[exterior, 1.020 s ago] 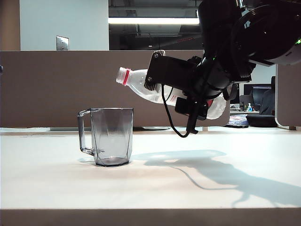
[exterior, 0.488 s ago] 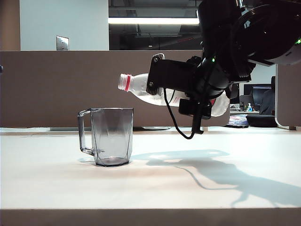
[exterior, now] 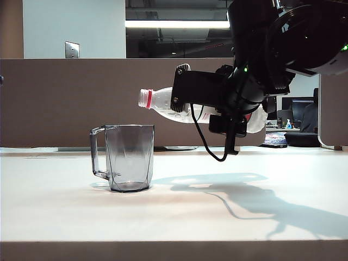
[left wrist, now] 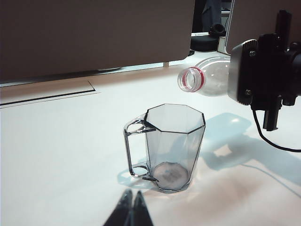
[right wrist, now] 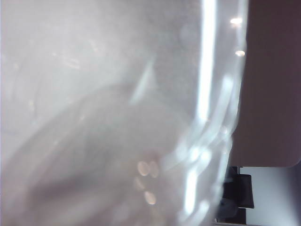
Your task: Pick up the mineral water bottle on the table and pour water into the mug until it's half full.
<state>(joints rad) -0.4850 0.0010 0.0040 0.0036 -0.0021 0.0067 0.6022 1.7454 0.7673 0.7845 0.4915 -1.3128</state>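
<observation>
surface: wide white table [exterior: 65, 201], brownish front edge, brown partition behind | right gripper [exterior: 198, 98]: clamped on clear plastic mineral water bottle [exterior: 160, 103], nearly level, uncapped mouth just above smoky grey faceted mug [exterior: 129, 157] | left gripper [left wrist: 131, 209]: tips pressed together, near mug

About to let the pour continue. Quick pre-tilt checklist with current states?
1. Right hand gripping the clear plastic red-ringed bottle: ok.
2. Cap off, mouth open: ok.
3. Bottle mouth over the smoky grey faceted mug: ok, at the rim's right edge in the exterior view.
4. Mug upright on the white table: ok.
5. Water in the mug: not ok, looks empty.
6. Left hand clear of the mug: ok, shut, just short of it.
</observation>
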